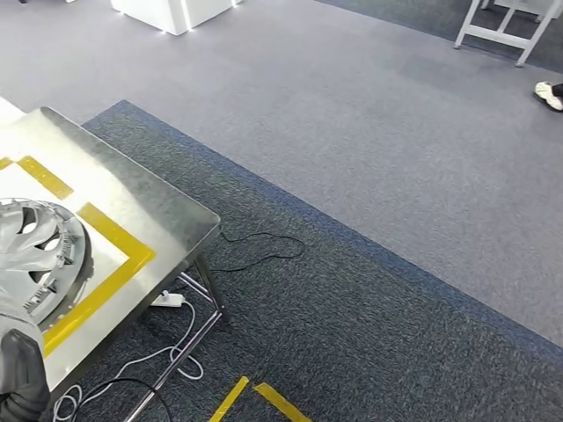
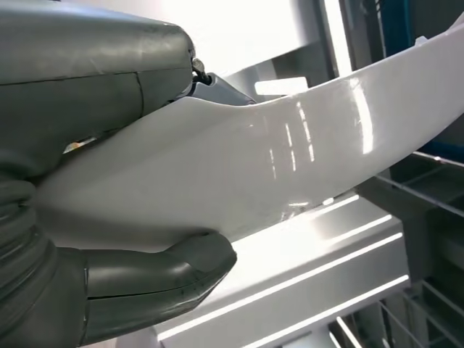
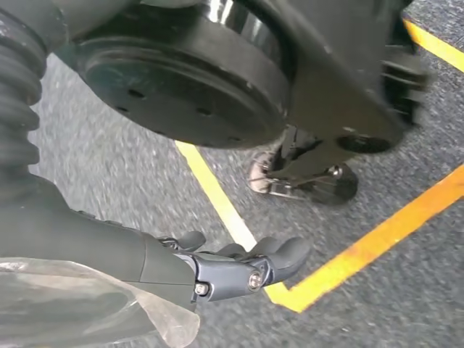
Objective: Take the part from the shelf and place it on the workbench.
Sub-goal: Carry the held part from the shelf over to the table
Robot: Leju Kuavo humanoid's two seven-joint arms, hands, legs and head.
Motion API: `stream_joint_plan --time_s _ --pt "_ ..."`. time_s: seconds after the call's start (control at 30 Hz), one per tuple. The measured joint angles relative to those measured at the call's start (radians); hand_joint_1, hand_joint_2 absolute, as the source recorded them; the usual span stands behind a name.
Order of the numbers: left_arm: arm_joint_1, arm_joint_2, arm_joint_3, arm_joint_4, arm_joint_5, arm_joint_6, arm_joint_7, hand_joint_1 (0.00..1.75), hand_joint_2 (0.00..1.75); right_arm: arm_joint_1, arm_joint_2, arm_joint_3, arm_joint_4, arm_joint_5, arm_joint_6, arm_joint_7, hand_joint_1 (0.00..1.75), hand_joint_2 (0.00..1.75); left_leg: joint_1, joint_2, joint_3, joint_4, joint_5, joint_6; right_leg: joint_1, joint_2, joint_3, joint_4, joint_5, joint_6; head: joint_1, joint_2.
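The part is a pale glossy curved piece; a silver-grey wheel cover sits over the steel workbench inside a yellow tape frame, and I cannot tell whether it rests on the top. My left hand is at its near edge. In the left wrist view the pale glossy part runs between the thumb and fingers of my left hand, which grips it. My right hand hangs over the carpet with its fingers stretched out and nothing in them.
A white power strip and loose cables lie under the bench's corner. Yellow tape marks cross the dark carpet in front of me. A person's shoe and a white frame are far right; a lit white platform stands at the back.
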Motion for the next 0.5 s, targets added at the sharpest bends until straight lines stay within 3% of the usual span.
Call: stream_joint_plan --time_s 0.07,0.1,0.17,0.23,0.3,0.37,0.4,0.43,0.47,0.5 --pt "-0.002 -0.006 0.002 -0.001 -0.016 0.0 0.0 1.75 1.75 0.001 0.0 0.0 0.0 0.002 0.0 0.0 0.0 1.75 0.003 -0.023 -0.009 0.006 0.0 -0.01 -0.001 0.043 0.035 -0.075 0.018 -0.005 0.0 0.0" --pt "-0.002 -0.008 0.003 -0.001 -0.02 0.0 0.0 1.75 1.75 0.001 0.0 0.0 0.0 0.002 0.0 0.0 0.0 1.75 0.005 -0.034 -0.014 0.007 0.002 -0.017 -0.001 0.048 0.041 -0.082 0.014 -0.007 -0.001 0.0" --pt "-0.001 -0.012 0.005 -0.003 -0.023 0.0 0.0 1.75 1.75 0.001 0.0 -0.001 0.0 0.004 0.0 0.001 0.0 1.75 0.009 -0.045 -0.02 0.009 0.003 -0.029 0.0 0.024 0.049 -0.091 0.015 -0.014 -0.001 0.0" --pt "-0.004 -0.013 0.007 -0.005 -0.027 0.0 0.0 1.75 1.75 0.002 0.001 -0.002 0.0 0.004 0.0 0.0 0.0 1.75 0.006 -0.004 -0.039 0.053 -0.024 -0.039 -0.003 -0.005 0.057 -0.1 0.018 -0.024 -0.006 0.0" --pt "-0.007 -0.015 0.008 -0.007 -0.036 0.0 0.0 1.75 1.75 0.003 0.002 -0.003 0.0 0.006 0.002 0.0 0.0 1.75 0.008 0.053 -0.093 0.166 -0.08 -0.049 -0.002 -0.037 0.064 -0.103 0.014 -0.032 -0.012 0.0" --pt "-0.007 -0.019 0.011 -0.007 -0.046 0.0 0.0 1.75 1.75 0.007 0.002 -0.006 0.0 0.007 0.004 0.001 0.0 1.75 0.014 0.071 -0.143 0.267 -0.11 -0.056 -0.001 -0.071 0.069 -0.103 0.008 -0.035 -0.013 0.0" --pt "-0.006 -0.02 0.014 -0.008 -0.049 0.0 0.0 1.75 1.75 0.007 0.002 -0.007 0.0 0.007 0.004 0.001 0.0 1.75 0.016 0.075 -0.147 0.273 -0.1 -0.058 -0.001 -0.086 0.072 -0.103 0.005 -0.034 -0.013 0.0" --pt "-0.005 -0.022 0.016 -0.01 -0.051 0.0 0.0 1.75 1.75 0.007 0.002 -0.008 0.0 0.007 0.005 0.001 0.0 1.75 0.018 0.079 -0.131 0.241 -0.073 -0.059 -0.001 -0.1 0.076 -0.103 0.003 -0.033 -0.013 0.0" --pt "-0.005 -0.025 0.02 -0.014 -0.052 0.0 0.0 1.75 1.75 0.006 0.002 -0.009 0.0 0.007 0.005 0.001 0.0 1.75 0.018 0.09 -0.1 0.18 -0.037 -0.056 -0.001 -0.111 0.081 -0.103 -0.001 -0.03 -0.013 0.0" --pt "-0.005 -0.027 0.023 -0.019 -0.053 0.0 0.0 1.75 1.75 0.005 0.002 -0.01 0.0 0.007 0.006 0.001 0.0 1.75 0.014 0.116 -0.065 0.114 -0.011 -0.052 0.0 -0.121 0.084 -0.103 -0.005 -0.026 -0.013 0.0"
